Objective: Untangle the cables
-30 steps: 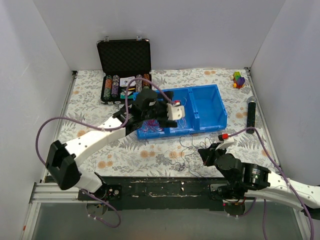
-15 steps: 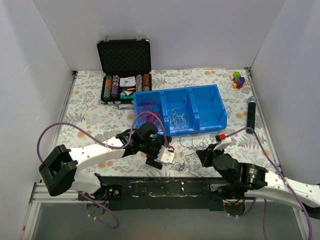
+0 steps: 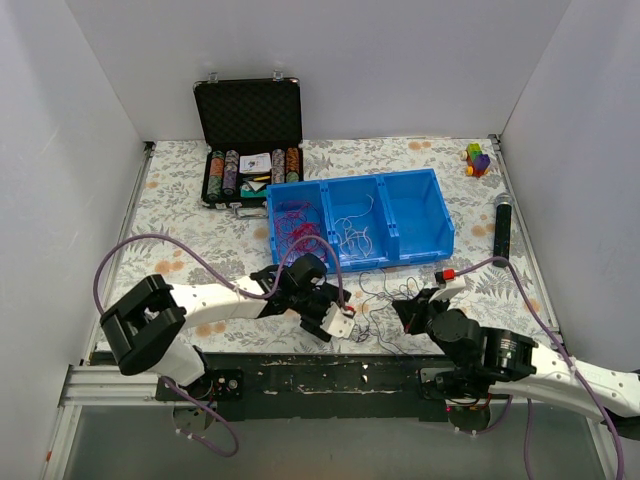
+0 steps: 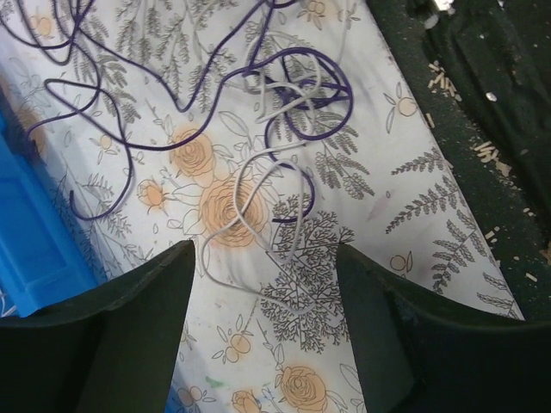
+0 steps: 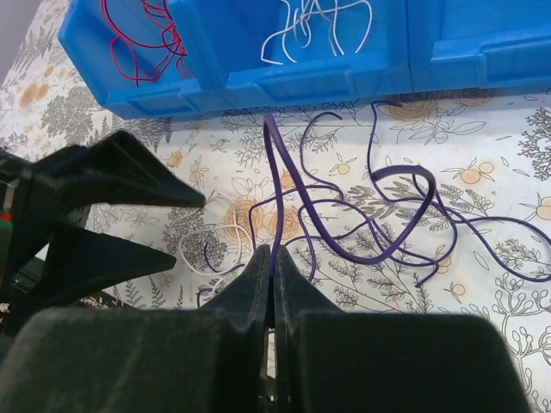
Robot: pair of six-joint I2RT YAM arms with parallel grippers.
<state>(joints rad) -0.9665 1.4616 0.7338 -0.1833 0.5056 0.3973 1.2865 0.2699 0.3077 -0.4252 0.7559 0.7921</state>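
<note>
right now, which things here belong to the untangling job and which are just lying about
Job:
- purple wires, one pinched in the shut right gripper
- loose white wire, below the open left gripper
- red wires and sorted white wires in the blue bin

Lying about:
- chip case
- toy blocks
- black mic

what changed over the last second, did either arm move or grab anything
The left gripper swung from above the blue bin back toward the near edge and came down. It now hangs open over the tangled cables on the table, gripping nothing. The right gripper stayed shut on a purple cable. The bin and the black case did not move.
</note>
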